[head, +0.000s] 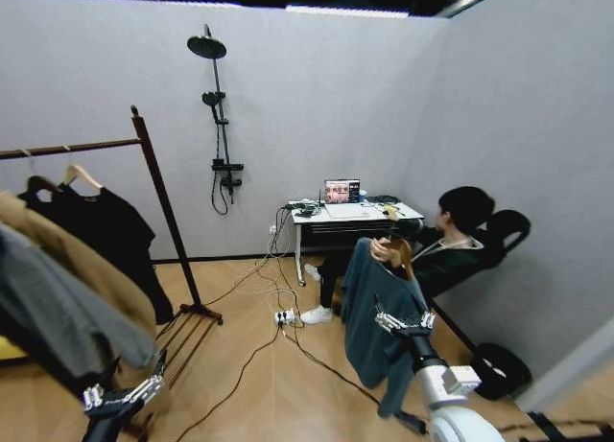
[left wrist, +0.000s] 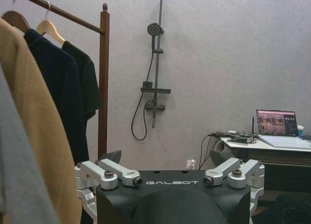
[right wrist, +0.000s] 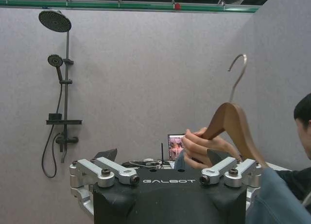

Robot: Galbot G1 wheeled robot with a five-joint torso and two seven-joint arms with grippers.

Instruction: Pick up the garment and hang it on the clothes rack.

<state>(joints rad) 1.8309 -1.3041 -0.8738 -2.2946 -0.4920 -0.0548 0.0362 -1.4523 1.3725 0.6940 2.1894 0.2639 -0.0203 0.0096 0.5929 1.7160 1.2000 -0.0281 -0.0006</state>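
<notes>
The right gripper (head: 404, 320) is spread wide, holding nothing, just in front of the garment (head: 374, 313), which a person's hand (right wrist: 200, 147) holds up by its hanger (right wrist: 232, 124). The left gripper (head: 123, 394) hangs open and empty low beside the clothes rack (head: 165, 204). Floor strewn with cables lies between them.

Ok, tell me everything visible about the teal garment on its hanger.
The garment is a dark teal-blue long-sleeved top hanging full length on a wooden hanger with a curved metal hook. A seated person's hand grips the hanger's shoulder and holds it up. The right gripper sits against the cloth at mid-height with its fingers spread. The top hangs clear of the floor, well right of the clothes rack.
</notes>
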